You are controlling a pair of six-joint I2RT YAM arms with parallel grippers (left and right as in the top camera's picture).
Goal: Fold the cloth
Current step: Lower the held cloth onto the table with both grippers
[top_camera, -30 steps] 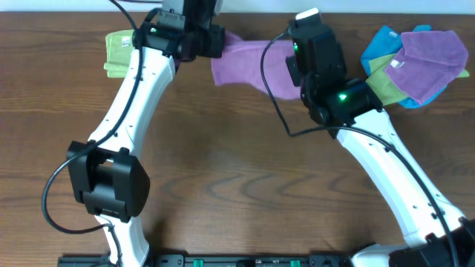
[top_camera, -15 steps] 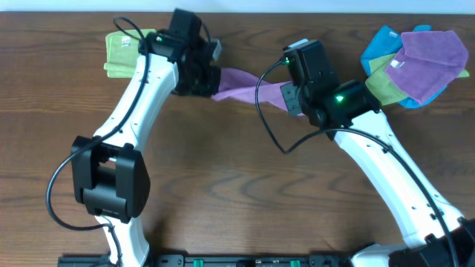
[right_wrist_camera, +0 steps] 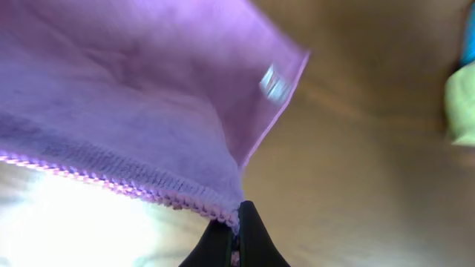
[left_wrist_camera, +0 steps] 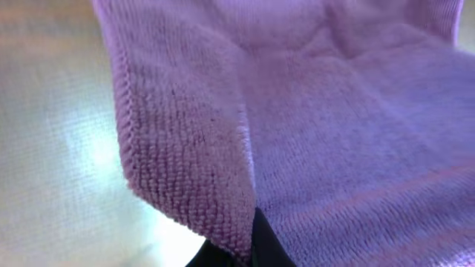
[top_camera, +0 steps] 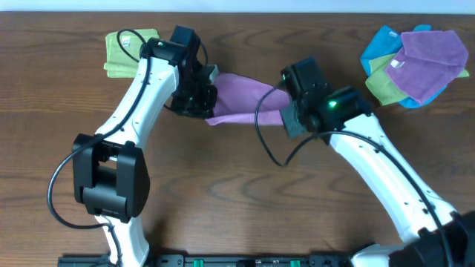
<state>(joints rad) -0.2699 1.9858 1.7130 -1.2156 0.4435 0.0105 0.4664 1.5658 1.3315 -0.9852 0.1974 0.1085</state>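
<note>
The orchid cloth (top_camera: 245,98) hangs stretched between my two grippers above the wooden table, sagging in the middle. My left gripper (top_camera: 207,104) is shut on its left corner; in the left wrist view the terry cloth (left_wrist_camera: 312,126) fills the frame, pinched at the fingertips (left_wrist_camera: 252,241). My right gripper (top_camera: 286,111) is shut on the right corner; the right wrist view shows the cloth's stitched edge (right_wrist_camera: 133,111) clamped between the fingertips (right_wrist_camera: 236,222).
A lime-green folded cloth (top_camera: 121,53) lies at the back left. A pile of cloths at the back right has a lilac-violet one (top_camera: 430,63) on top of blue (top_camera: 381,46) and green (top_camera: 380,85) ones. Wooden table (top_camera: 237,193) in front.
Both grippers have carried the cloth from the table's back edge toward the front. The cloth went from hanging high between them to hanging lower, nearer the table.
</note>
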